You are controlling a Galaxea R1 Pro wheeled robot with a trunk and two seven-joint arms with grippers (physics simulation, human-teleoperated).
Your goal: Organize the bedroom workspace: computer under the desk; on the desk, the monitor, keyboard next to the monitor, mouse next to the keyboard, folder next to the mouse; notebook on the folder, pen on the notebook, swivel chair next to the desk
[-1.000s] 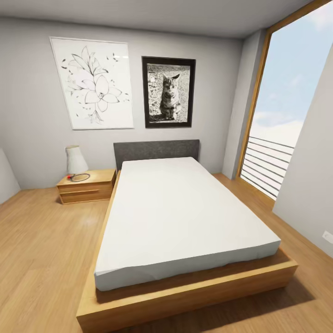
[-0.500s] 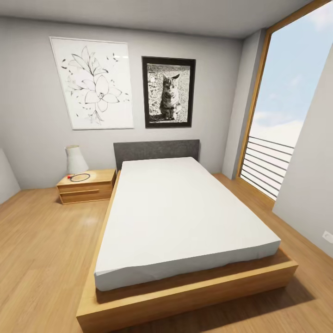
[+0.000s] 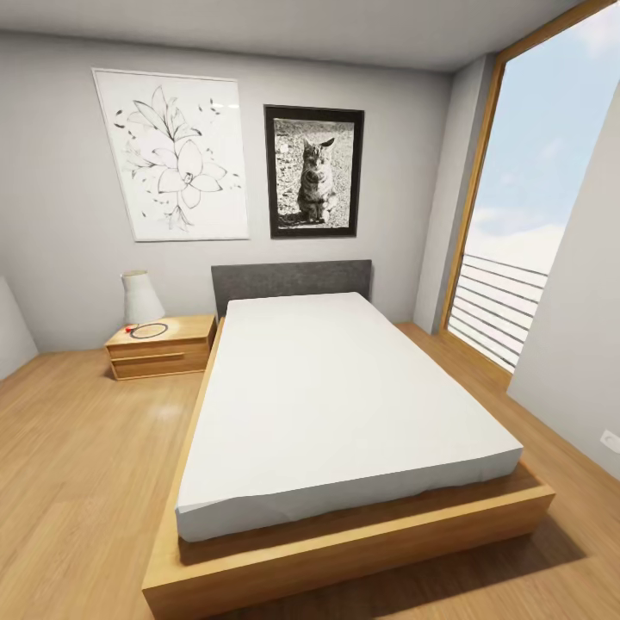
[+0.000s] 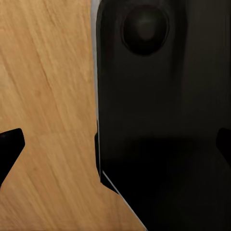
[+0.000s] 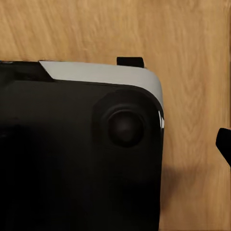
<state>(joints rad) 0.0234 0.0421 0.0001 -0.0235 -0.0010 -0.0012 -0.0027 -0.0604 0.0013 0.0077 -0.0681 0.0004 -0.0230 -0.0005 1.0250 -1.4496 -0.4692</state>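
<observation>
I face a bedroom with none of the task's things in sight; the desk, the swivel chair, the computer and the small desk items are out of view. In the left wrist view my left gripper (image 4: pixel 115 147) hangs open over the wooden floor (image 4: pixel 48 96) and my own black base (image 4: pixel 163 120), a dark fingertip (image 4: pixel 9 144) at each side edge. In the right wrist view my right gripper (image 5: pixel 115 144) stands open above the base (image 5: pixel 77 159), one fingertip (image 5: pixel 224 144) over bare floor. Neither gripper holds anything.
A low wooden bed (image 3: pixel 344 551) with a white mattress (image 3: pixel 336 405) stands straight ahead. A light wooden nightstand (image 3: pixel 161 346) with a lamp (image 3: pixel 140 298) is at its left. A tall window (image 3: pixel 542 198) with a railing is on the right. Open floor (image 3: pixel 77 465) lies left of the bed.
</observation>
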